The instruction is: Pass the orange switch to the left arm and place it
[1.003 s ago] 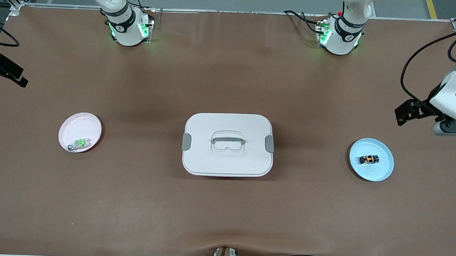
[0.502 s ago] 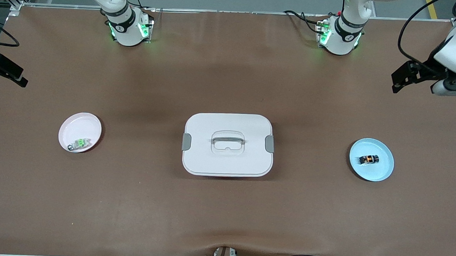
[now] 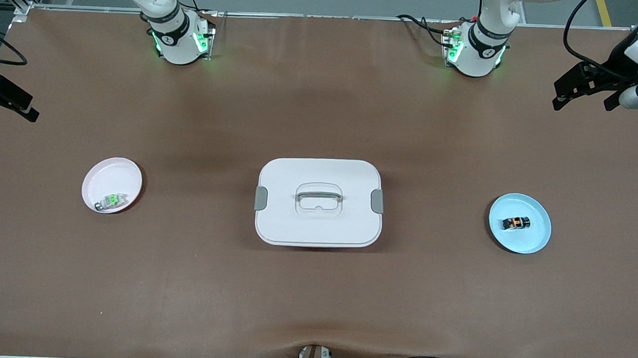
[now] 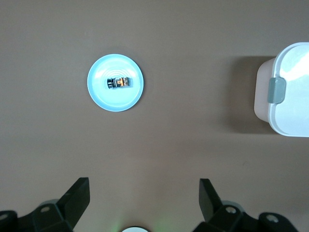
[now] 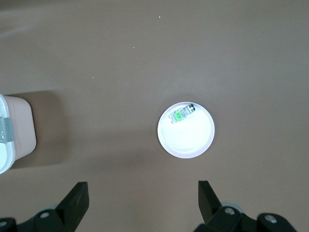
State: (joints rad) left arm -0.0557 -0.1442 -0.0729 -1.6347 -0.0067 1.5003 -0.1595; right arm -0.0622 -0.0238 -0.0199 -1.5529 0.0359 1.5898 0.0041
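Left gripper (image 3: pixel 585 92) hangs high over the table's (image 3: pixel 312 309) left-arm end, fingers wide, empty. Right gripper (image 5: pixel 140 195) likewise, at its edge. Orange switch (image 3: pixel 516 223) lies in the blue plate (image 3: pixel 534 242), well apart from the box (image 3: pixel 316 222).

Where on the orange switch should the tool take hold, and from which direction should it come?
Come straight down from above, since the orange switch lies flat near the middle of the shallow blue plate with free space around it. Close the tool across its short width, over the orange middle, with the fingers along its two long sides. The low rim probably hinders a sideways approach.
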